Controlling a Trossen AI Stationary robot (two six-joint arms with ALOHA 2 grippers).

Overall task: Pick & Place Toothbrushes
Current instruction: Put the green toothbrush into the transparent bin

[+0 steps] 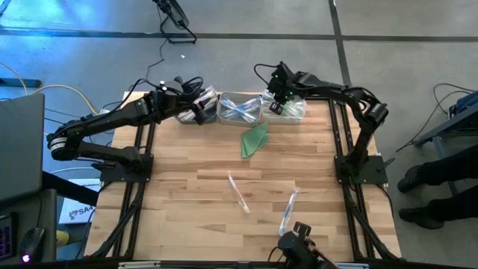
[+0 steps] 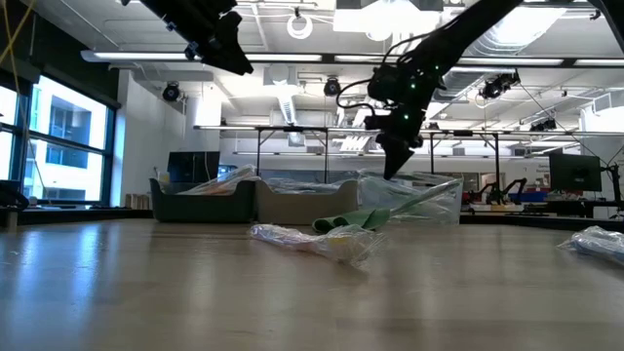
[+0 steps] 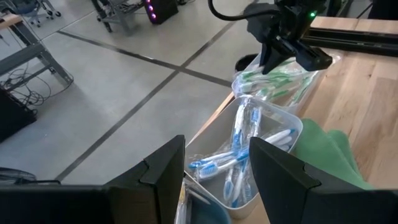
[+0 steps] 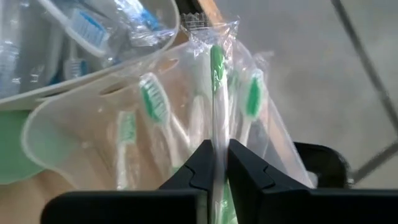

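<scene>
**Right hand pinches a wrapped green brush over the far bin**

The right hand (image 4: 213, 163) is pressed together on a green toothbrush (image 4: 216, 81) in a clear wrapper, held upright above the green-brush bin (image 1: 293, 109) at the far edge of the tabletop (image 1: 187, 161). More green brushes (image 4: 152, 96) stand inside that bin.

The left hand (image 3: 214, 171) hovers with fingers spread, nothing between them, above the far edge near the left bin (image 1: 196, 112). Just beyond its fingers sits the middle bin (image 1: 240, 110), holding blue brushes (image 3: 239, 143).

A folded green cloth (image 1: 255, 139) lies just in front of the bins. Well apart from them, two wrapped brushes lie on the near half of the tabletop: a pink one (image 1: 238, 192) near the middle, and a blue one (image 1: 287, 211) to its right.
</scene>
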